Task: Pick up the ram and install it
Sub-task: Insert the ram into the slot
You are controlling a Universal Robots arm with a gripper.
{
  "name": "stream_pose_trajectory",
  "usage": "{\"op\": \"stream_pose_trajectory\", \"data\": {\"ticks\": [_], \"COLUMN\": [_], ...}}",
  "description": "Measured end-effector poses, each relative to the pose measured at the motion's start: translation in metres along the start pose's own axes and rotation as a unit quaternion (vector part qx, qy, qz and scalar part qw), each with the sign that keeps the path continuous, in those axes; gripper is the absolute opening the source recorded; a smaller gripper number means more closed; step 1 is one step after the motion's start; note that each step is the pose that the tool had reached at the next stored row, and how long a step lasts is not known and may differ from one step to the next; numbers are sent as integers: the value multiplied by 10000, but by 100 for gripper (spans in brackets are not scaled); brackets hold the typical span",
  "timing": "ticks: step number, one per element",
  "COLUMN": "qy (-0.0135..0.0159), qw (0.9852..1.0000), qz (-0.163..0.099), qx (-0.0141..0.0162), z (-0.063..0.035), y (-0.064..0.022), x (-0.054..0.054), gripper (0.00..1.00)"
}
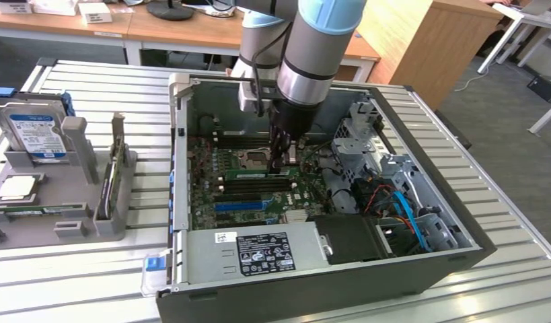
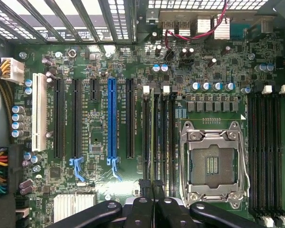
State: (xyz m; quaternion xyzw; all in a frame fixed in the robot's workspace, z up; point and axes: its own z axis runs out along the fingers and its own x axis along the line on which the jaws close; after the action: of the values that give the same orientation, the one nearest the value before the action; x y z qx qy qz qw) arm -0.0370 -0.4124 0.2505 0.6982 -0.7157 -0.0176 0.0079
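The arm reaches down into the open computer case [image 1: 181, 134], which lies on its side on a slatted metal surface [image 1: 490, 282]. The pincer [image 1: 282, 165] [image 2: 152, 187] is low over the motherboard [image 1: 208, 195], with its dark fingers pressed close together, clenched on the ram [image 1: 253, 173] [image 2: 157, 133]. In the exterior view the ram is a thin green stick running from the fingertips toward 9 o'clock. It stands on edge along the black memory slots, but whether it is pushed fully home cannot be told. The open processor socket [image 1: 255, 159] [image 2: 213, 164] sits just beside it at 12 o'clock, and the bright blue slot strip [image 1: 239, 204] [image 2: 111, 118] lies a little apart at 6 o'clock. In the wrist view the ram shows edge-on between the long black slots beside the socket. The power supply [image 1: 257, 252], with its white and black labels, fills the 6 o'clock end of the case. Bundled blue and orange cables [image 1: 401, 208] lie toward 3 o'clock. Well apart at 9 o'clock of the case, a grey holder [image 1: 68, 202] carries a hard drive [image 1: 38, 134].
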Motion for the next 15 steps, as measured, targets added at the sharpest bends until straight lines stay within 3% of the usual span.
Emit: {"op": "stream_pose_trajectory", "data": {"ticks": [15], "qy": [-1], "qw": [10000], "qz": [0], "qx": [0], "z": [71], "y": [-3], "x": [1], "gripper": [12]}}
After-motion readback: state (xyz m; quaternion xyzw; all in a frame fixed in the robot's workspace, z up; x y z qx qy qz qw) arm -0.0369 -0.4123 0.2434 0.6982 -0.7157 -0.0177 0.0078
